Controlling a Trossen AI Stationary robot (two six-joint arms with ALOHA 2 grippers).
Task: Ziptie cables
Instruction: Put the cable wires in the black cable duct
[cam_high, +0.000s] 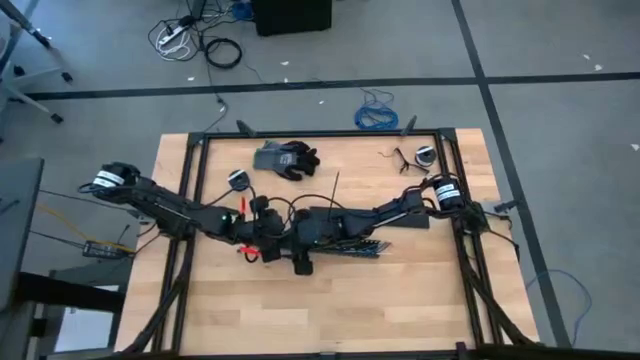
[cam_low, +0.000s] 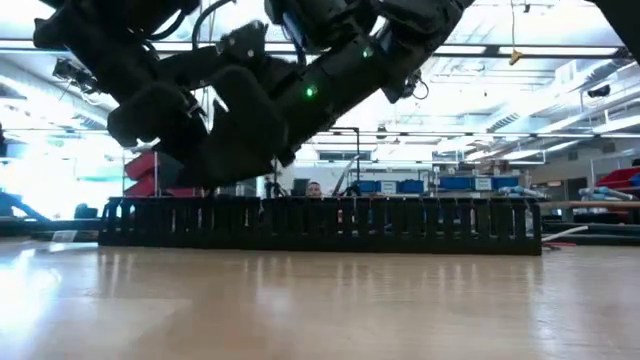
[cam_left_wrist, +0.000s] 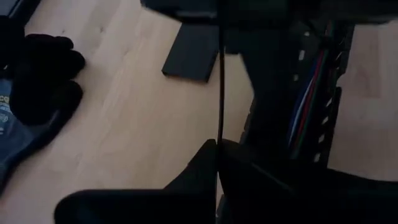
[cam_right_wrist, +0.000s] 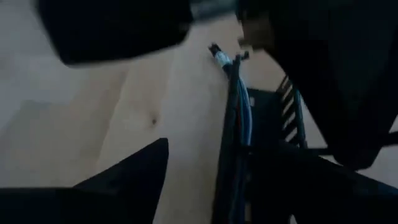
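While both arms are meeting over the middle of the wooden table (cam_high: 400, 290), the left gripper (cam_left_wrist: 217, 155) is pinching a thin black zip tie (cam_left_wrist: 220, 81) between its closed fingers, the strip running straight away from the fingertips. The cables (cam_high: 362, 243) are lying bundled in a black slotted cable tray (cam_left_wrist: 323, 112) just beside that gripper, red and blue strands showing through the slots. The right gripper (cam_right_wrist: 205, 180) is hovering with its fingers spread over the tray, well away from the bundle's end, where the wire tips are poking out, not yet clamping anything. A dark glove (cam_high: 287, 158) is resting well apart, toward the far edge. The likely trouble: the tie is floppy and held only at one end, so it could bend away or slip sideways instead of threading around the wires. The two wrists are also crowding each other closely, so a small misjudged move could knock the bundle out of the tray.
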